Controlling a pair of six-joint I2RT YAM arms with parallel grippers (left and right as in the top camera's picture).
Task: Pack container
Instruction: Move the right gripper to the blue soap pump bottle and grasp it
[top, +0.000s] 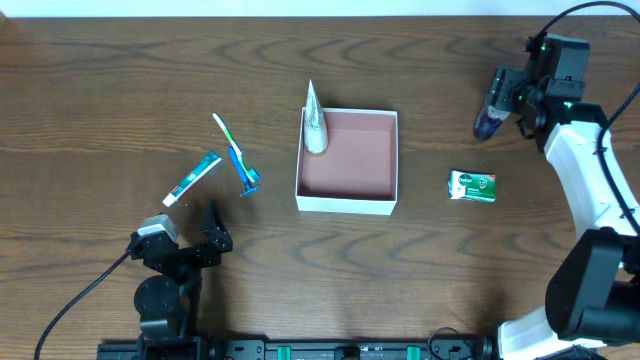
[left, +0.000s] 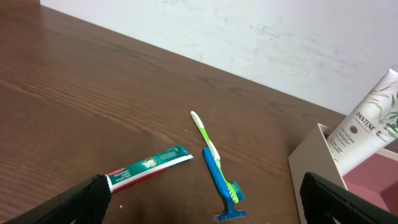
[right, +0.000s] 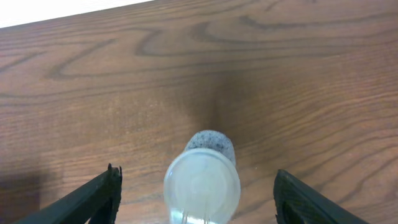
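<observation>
cardboard made the container at mid table look light and easily dented to me, best taken by one wall's rim, my right claw open astride a clear-capped bottle, my left claw open, empty.

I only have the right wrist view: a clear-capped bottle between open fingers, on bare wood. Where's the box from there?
Observer: Overhead, the box sits mid-table, well apart from the bottle.
Operator: Anything in it yet?
Observer: One white tube, propped against a wall and sticking up over the rim.
Operator: What's still out besides the bottle?
Observer: A green packet beside the box on the right arm's side; on the far side, toothpaste, a toothbrush and a blue razor.
</observation>
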